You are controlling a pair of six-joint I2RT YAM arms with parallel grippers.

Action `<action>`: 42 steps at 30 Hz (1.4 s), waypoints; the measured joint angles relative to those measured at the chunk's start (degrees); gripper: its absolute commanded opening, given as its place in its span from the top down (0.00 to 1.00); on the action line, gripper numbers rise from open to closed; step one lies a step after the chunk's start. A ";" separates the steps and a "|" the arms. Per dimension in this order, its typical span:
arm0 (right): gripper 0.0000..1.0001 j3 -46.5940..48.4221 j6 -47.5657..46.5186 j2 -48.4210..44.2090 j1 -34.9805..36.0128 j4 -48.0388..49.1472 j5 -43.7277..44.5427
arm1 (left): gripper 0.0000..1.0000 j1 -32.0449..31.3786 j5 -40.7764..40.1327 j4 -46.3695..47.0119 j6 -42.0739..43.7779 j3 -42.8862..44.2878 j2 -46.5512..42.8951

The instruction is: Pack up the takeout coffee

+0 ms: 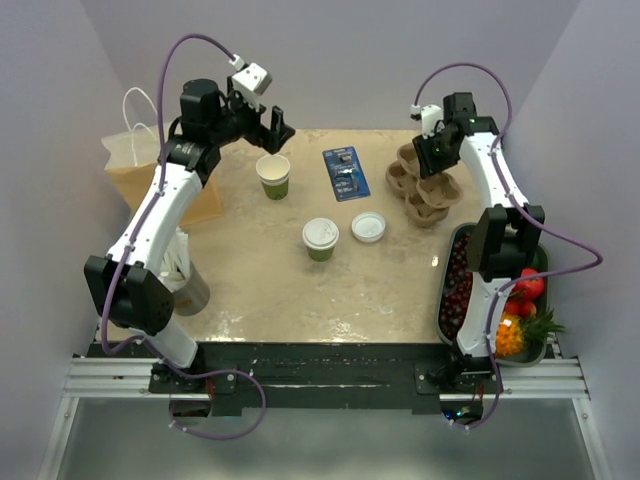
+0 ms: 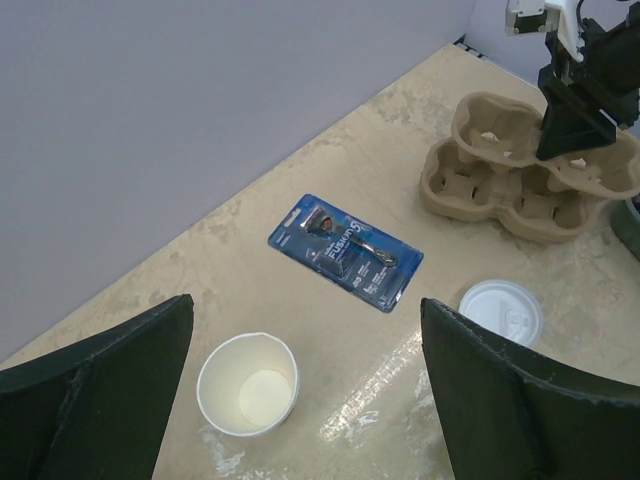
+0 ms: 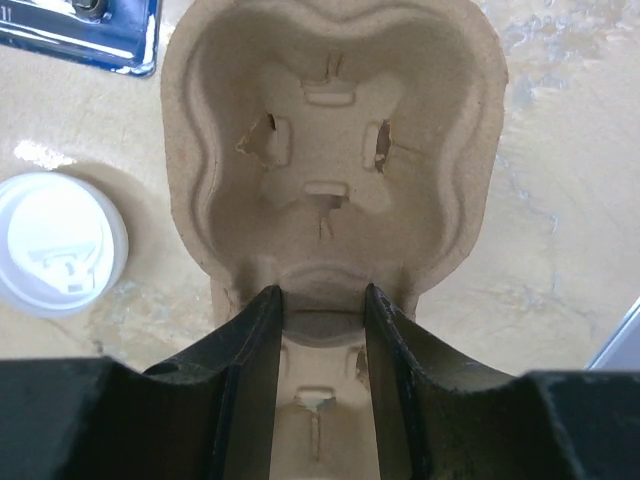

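Observation:
The takeout coffee (image 1: 320,238), a green cup with a white lid, stands mid-table and shows only in the top view. My left gripper (image 1: 278,135) (image 2: 308,320) hangs open above a lidless green cup (image 1: 273,175) (image 2: 248,383), apart from it, with nothing between its fingers. My right gripper (image 1: 437,162) (image 3: 322,300) is at the back right, shut on the middle ridge of a brown pulp cup carrier (image 1: 425,185) (image 3: 335,130) (image 2: 540,150); a second carrier appears to lie under it.
A loose white lid (image 1: 368,227) (image 2: 500,312) (image 3: 55,245) lies right of the coffee. A blue razor pack (image 1: 346,172) (image 2: 345,250) lies at the back. A paper bag (image 1: 135,165) stands far left, a grey container (image 1: 185,288) below it, and a fruit tray (image 1: 446,262) at the right edge.

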 measured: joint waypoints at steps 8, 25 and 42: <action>1.00 -1.75 -0.94 -2.38 -3.65 0.92 -6.08 | 0.00 -1.73 -0.04 -0.17 0.55 0.00 0.00; 1.00 -29.55 -22.97 -34.23 5.66 -2.73 -21.20 | 0.00 -1.95 -4.37 -3.26 8.35 0.20 -1.57; 1.00 -53.42 -47.80 -47.04 29.05 -7.21 -16.52 | 0.00 5.25 -13.11 -5.20 13.55 6.19 -12.94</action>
